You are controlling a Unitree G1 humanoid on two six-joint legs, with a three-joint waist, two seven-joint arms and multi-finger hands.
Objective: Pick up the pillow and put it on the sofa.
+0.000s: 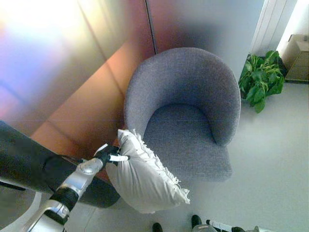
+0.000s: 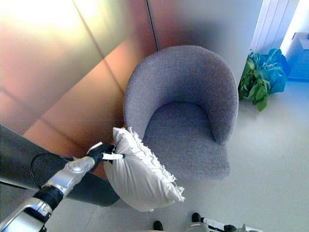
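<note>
The robot's left hand (image 2: 104, 153) reached in from the lower left, its white, black-tipped fingers curled tight on the upper left edge of the white, fringed fabric pillow (image 2: 140, 174). The pillow hung off the floor, tilted, its upper corner just before the front left corner of the grey, round-backed upholstered armchair (image 2: 183, 96); its lower part dropped below the seat's front edge. Whether it touched the chair could not be told. The seat (image 2: 186, 140) itself carried nothing. A dark, rounded object (image 1: 29, 164) lay beneath the left arm at the lower left. A green leafy potted plant (image 1: 260, 79) stood on the pale floor (image 1: 270, 164) beyond the chair's right side, near the white wall panels. The right hand was in sight at the bottom edge.
</note>
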